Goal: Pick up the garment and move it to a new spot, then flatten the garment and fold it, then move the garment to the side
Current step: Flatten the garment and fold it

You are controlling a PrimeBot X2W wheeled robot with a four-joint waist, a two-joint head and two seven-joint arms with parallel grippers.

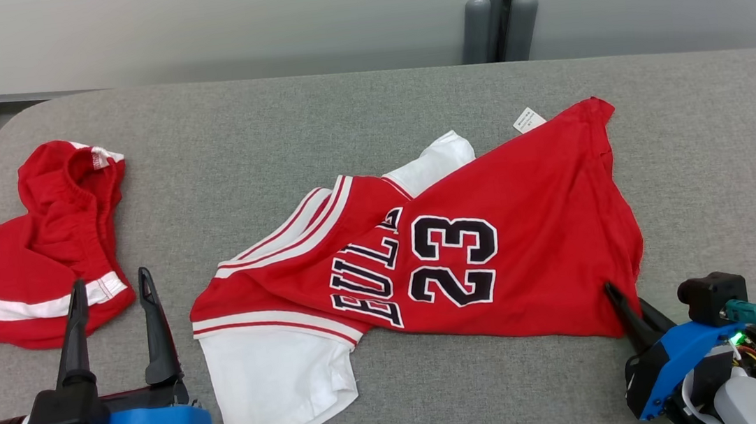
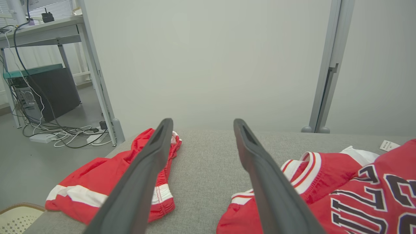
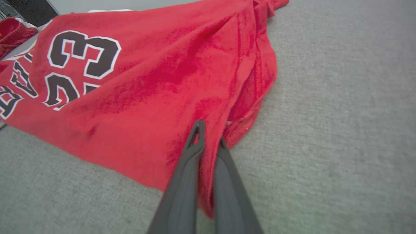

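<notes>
Centrally, red number-23 jersey (image 1: 493, 242), white sleeves, on grey fabric table (image 1: 340, 117). Right gripper (image 1: 620, 295) clamps its hem; left gripper (image 1: 110, 286) spread wide

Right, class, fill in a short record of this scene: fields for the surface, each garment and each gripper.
surface: grey padded table
jersey: red, white sleeves, number 23, rumpled, mid-table
shorts: red, white stripe, bunched near the table's left edge
left gripper: open, holding nothing, beside the shorts
right gripper: shut on the jersey's near hem corner
</notes>
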